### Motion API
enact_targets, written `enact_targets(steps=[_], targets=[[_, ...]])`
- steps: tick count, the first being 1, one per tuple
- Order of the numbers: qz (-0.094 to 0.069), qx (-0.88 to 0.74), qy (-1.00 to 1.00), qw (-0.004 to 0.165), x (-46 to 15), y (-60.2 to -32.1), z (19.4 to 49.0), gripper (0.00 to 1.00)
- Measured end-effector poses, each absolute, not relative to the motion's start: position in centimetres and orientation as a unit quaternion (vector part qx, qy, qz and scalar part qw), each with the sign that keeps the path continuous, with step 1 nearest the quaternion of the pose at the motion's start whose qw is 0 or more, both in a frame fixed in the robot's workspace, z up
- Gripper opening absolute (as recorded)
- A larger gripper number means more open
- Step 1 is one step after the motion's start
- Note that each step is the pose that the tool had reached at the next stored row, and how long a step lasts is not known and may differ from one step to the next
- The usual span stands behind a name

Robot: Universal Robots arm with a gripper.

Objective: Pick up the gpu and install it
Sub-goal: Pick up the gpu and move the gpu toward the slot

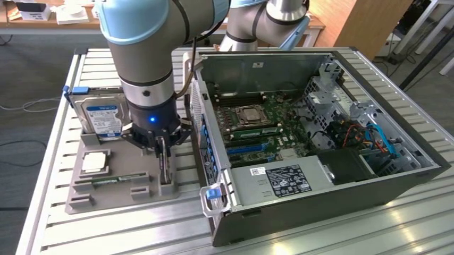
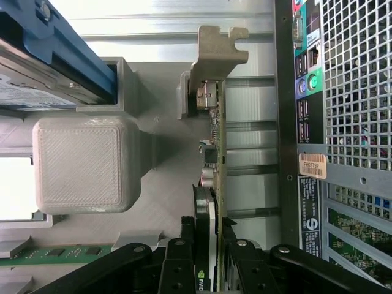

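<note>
So the gpu [image 1: 165,169] is standing on its thin edge in the gray holder [image 1: 106,199] on the table [image 1: 106,236], just beside the case's [image 1: 305,212] ported back panel. Its long axis runs along that panel. Our tool [image 1: 163,156] sits over it, partly closed, with a finger pressed on each face. The wrist view gives us the detail: green board edge, black cooler face, and the silver bracket [image 2: 217,52] at the end away from the tool. The exterior view adds the hard drive [image 1: 103,118], farther from the case.
</note>
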State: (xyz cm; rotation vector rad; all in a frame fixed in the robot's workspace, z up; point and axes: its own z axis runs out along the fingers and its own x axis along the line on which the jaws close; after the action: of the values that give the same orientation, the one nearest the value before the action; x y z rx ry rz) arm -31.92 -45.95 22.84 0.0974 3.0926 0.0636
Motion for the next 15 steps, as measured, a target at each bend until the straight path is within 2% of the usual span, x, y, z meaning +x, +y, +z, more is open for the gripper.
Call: enact_targets(steps=[10, 15], targets=[[0.021, 0.031, 0.999, 0.023, -31.9, -45.9, 22.9, 0.27], [0.021, 0.031, 0.999, 0.023, -31.9, -46.0, 23.9, 0.27]])
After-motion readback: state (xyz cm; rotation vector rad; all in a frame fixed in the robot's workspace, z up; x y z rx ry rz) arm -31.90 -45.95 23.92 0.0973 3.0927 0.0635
